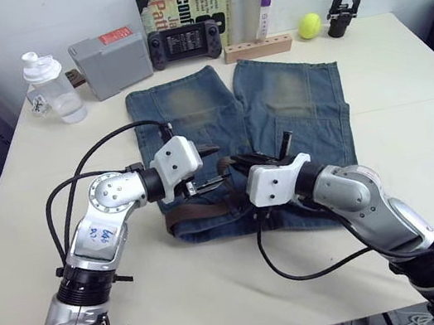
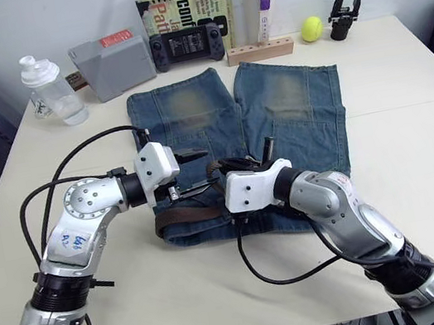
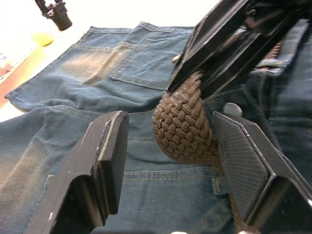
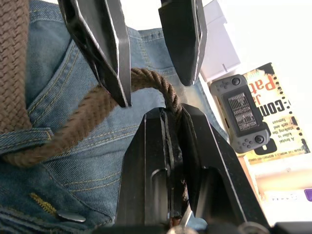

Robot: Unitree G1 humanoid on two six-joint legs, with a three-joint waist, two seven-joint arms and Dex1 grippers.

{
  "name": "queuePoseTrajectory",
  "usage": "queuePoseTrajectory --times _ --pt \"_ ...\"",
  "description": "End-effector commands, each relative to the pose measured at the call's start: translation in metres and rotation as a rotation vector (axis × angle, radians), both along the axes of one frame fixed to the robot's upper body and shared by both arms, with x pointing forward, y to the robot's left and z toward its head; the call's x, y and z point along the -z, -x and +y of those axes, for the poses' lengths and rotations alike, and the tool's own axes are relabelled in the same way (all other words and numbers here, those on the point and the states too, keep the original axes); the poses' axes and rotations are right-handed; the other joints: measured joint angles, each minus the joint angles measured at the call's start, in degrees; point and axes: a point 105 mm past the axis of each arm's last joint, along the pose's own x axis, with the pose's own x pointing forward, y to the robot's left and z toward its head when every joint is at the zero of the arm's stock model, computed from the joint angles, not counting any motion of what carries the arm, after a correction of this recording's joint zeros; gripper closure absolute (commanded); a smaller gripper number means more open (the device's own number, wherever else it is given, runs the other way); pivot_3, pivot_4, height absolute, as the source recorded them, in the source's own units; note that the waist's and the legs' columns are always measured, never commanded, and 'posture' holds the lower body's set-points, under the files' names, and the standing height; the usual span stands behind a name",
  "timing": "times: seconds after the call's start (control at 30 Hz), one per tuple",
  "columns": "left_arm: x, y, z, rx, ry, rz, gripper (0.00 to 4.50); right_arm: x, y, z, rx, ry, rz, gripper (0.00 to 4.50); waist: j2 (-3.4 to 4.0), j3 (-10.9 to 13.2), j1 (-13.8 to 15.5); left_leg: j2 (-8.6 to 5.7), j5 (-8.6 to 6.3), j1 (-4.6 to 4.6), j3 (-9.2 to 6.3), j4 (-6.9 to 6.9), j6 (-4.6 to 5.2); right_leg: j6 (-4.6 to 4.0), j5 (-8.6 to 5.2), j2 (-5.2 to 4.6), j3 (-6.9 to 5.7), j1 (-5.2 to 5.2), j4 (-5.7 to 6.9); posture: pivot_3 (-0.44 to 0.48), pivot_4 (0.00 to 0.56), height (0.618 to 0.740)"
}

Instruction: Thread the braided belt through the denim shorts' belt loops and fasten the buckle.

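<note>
The braided belt (image 3: pixel 183 122) is lying along the waistband of the denim shorts (image 1: pixel 291 107), with a loop of it bulging up near the middle of the waistband. The right gripper (image 4: pixel 168 146) is pinching that loop, its jaws closed tight on the strap, probably so the slack is lifted off the denim where the other arm can reach it. The left gripper (image 3: pixel 165 161) is sitting just beside it with its jaws wide apart on either side of the raised bulge, holding nothing; it appears to be lining up to take the strap over and draw it along.

The rest of the belt is running flat toward the left end of the waistband, where a brown stretch is showing at the shorts' near-left corner (image 2: pixel 178 216). I cannot make out the buckle or which belt loops the strap is already passing through, so the threading looks partway at best and fastening is not yet possible.

The shorts are spread in the middle of the desk (image 1: pixel 421 177), waistband toward the near edge and legs pointing at the far edge, which keeps the band within reach of both arms. Along the far edge a clear bottle (image 1: pixel 51 89), grey box (image 1: pixel 109 61), game console (image 1: pixel 185 43) and yellow ball (image 1: pixel 309 25) are standing well apart from the work.
</note>
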Motion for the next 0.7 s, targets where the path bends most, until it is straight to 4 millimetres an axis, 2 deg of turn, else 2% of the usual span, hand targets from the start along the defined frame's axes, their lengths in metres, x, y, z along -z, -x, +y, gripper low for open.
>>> queuePoseTrajectory --times 0.03,0.1,0.2,0.3,0.37,0.43,0.47,0.57,0.7 --pt "-0.006 -0.008 0.002 -0.040 0.006 -0.059 1.68 -0.010 0.009 0.009 -0.053 -0.022 -0.042 4.50 0.00 0.0 0.0 0.00 0.00 0.00 0.00 0.00 0.00 0.00 0.00 0.00 0.00 0.00 0.00 0.000 0.150 0.726" --pt "-0.006 -0.009 0.001 -0.046 0.012 -0.065 2.33 -0.009 0.010 0.009 -0.056 -0.023 -0.034 4.50 0.00 0.0 0.0 0.00 0.00 0.00 0.00 0.01 0.00 0.00 0.00 0.00 0.00 0.00 0.00 0.000 0.150 0.726" --pt "-0.004 -0.009 0.000 -0.050 0.012 -0.070 3.55 -0.008 0.010 0.010 -0.057 -0.029 -0.020 4.50 0.00 0.0 0.0 0.00 0.00 0.00 0.00 0.01 0.00 0.00 0.00 -0.01 0.00 0.00 0.00 0.000 0.150 0.726" --pt "-0.003 -0.008 0.000 -0.055 0.016 -0.074 4.44 -0.008 0.010 0.009 -0.050 -0.046 -0.002 4.50 0.00 0.0 0.0 0.00 0.00 0.00 0.00 0.01 0.00 0.00 0.00 0.00 0.00 0.00 0.00 0.000 0.150 0.726" --pt "-0.002 -0.007 -0.001 -0.060 0.027 -0.074 4.50 -0.010 0.007 0.005 -0.017 -0.080 0.009 3.59 0.00 0.0 0.0 0.00 0.00 0.00 0.00 0.01 0.00 0.00 0.00 -0.01 0.00 0.00 0.00 0.000 0.150 0.726" --pt "-0.002 -0.006 0.000 -0.067 0.035 -0.075 4.50 -0.010 0.005 0.001 0.009 -0.096 0.021 2.92 0.00 0.0 0.0 0.01 0.00 0.00 -0.01 0.00 0.00 0.00 0.00 0.00 -0.01 0.00 0.00 0.000 0.150 0.726" --pt "-0.001 -0.005 0.000 -0.070 0.035 -0.075 4.50 -0.010 0.004 -0.001 0.020 -0.093 0.021 2.36 0.00 0.0 0.0 0.01 0.00 0.00 -0.01 0.01 0.00 0.00 0.00 0.00 -0.01 0.00 0.01 0.000 0.150 0.726" --pt "0.000 -0.004 0.003 -0.080 0.039 -0.077 4.50 -0.009 0.003 -0.008 0.050 -0.092 0.031 1.07 0.00 0.0 0.1 0.00 0.00 0.00 -0.01 0.02 0.00 0.00 0.00 -0.02 0.00 0.00 0.02 0.000 0.150 0.726" --pt "-0.002 -0.003 0.006 -0.089 0.040 -0.084 4.50 -0.007 0.002 -0.019 0.091 -0.093 0.043 1.07 0.00 0.0 0.1 0.00 0.00 0.00 -0.01 0.02 0.00 0.00 0.00 -0.02 0.00 0.00 0.01 0.000 0.150 0.726"
